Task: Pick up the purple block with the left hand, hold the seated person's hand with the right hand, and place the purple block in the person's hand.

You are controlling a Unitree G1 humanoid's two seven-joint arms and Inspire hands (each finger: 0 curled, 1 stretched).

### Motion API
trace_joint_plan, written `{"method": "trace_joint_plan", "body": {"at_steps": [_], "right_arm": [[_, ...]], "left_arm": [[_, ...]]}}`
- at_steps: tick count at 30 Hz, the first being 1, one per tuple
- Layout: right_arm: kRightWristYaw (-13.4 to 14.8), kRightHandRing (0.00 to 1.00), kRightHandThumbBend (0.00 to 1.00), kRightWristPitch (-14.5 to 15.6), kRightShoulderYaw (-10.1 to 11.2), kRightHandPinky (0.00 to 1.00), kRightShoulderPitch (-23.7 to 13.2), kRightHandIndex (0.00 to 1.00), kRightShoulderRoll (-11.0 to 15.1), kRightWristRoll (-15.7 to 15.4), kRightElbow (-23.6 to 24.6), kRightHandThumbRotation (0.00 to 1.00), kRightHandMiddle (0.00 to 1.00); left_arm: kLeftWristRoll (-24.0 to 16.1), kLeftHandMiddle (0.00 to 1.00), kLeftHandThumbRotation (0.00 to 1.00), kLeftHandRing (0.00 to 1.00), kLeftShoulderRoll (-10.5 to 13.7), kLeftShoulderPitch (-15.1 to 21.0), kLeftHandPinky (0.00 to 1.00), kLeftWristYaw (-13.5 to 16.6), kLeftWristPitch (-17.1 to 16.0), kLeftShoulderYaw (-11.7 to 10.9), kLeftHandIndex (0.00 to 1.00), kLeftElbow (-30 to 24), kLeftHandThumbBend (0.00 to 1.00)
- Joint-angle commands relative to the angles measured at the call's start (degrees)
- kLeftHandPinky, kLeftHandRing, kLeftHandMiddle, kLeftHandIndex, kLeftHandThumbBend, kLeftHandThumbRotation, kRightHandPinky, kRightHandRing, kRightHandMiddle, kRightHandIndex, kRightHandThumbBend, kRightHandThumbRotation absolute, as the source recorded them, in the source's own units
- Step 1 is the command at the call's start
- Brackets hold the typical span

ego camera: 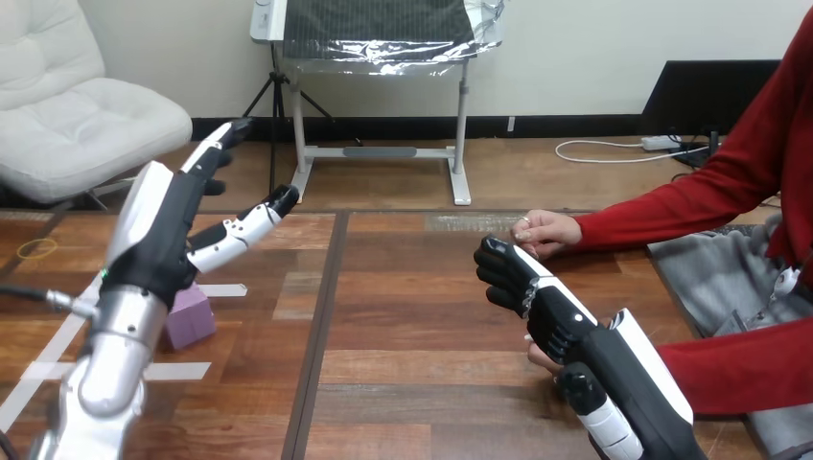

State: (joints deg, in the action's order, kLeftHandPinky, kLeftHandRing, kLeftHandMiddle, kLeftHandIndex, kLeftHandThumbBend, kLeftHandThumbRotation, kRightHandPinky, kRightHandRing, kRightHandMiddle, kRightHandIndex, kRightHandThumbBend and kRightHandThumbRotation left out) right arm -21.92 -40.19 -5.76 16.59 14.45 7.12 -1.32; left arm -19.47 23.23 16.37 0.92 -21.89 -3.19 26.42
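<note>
Left robot hand (158,230) splayed above purple block (189,316); right robot hand (561,321) over person's hand (539,357), grip unclear

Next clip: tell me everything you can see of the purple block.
The purple block is cube-like and pale lilac, with flat matte faces; its material cannot be told. It sits flat on the wooden table at the view's left, between two white tape strips. The left arm in front hides its left part. The left hand is raised above it, fingers straight, not touching it. Only the table is seen touching it.
</note>
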Motion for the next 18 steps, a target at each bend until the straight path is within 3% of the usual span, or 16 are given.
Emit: {"method": "trace_joint_plan", "body": {"at_steps": [1, 18], "right_arm": [[-0.3, 0.93, 0.89, 0.1, 1.6, 0.92, -2.3, 0.94, 1.0, 1.5, 3.6, 1.0, 0.93], [-0.8, 0.93, 0.88, 0.8, 1.5, 0.92, -2.4, 0.94, 1.6, 2.3, 4.3, 1.0, 0.93]], "left_arm": [[-2.3, 0.92, 0.65, 0.91, 2.5, 7.2, 0.85, 1.5, 0.0, 1.6, 0.92, 5.1, 0.62], [-7.0, 0.93, 0.59, 0.91, 4.5, 14.7, 0.92, 3.9, 2.4, 5.2, 0.93, 17.9, 0.61]]}}
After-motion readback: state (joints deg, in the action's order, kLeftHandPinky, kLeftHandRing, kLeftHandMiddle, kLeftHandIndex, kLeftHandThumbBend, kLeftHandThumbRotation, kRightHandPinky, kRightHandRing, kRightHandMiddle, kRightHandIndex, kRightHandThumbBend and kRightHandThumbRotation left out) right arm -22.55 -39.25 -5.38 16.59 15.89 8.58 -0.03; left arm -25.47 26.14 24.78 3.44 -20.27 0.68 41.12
